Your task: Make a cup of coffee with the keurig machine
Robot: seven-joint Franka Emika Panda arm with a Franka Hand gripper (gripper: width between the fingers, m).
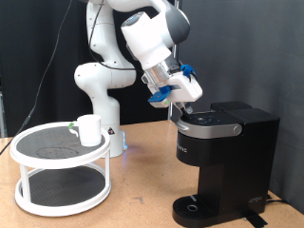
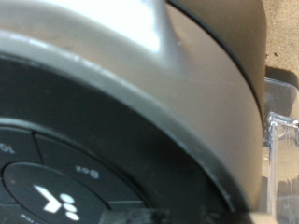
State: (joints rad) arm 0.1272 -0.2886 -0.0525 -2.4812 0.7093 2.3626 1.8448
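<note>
The white mug (image 1: 90, 129) stands upright on the top shelf of a white round rack (image 1: 38, 163) at the exterior view's left. The black keurig machine (image 1: 226, 157) stands at the right with its lid down and nothing on its round drip base (image 1: 195, 205). My gripper (image 1: 180, 107) points down at the front edge of the machine's lid, touching it or just above it. The wrist view is filled by the lid's silver trim (image 2: 140, 65) and black button panel (image 2: 56, 191). My fingertips show at the bottom edge there.
The rack has two round dark shelves, and the lower one (image 1: 62, 185) is bare. The arm's white base (image 1: 100, 90) stands behind the rack. A black curtain hangs at the back. A clear plastic part (image 2: 282, 140) shows beside the lid in the wrist view.
</note>
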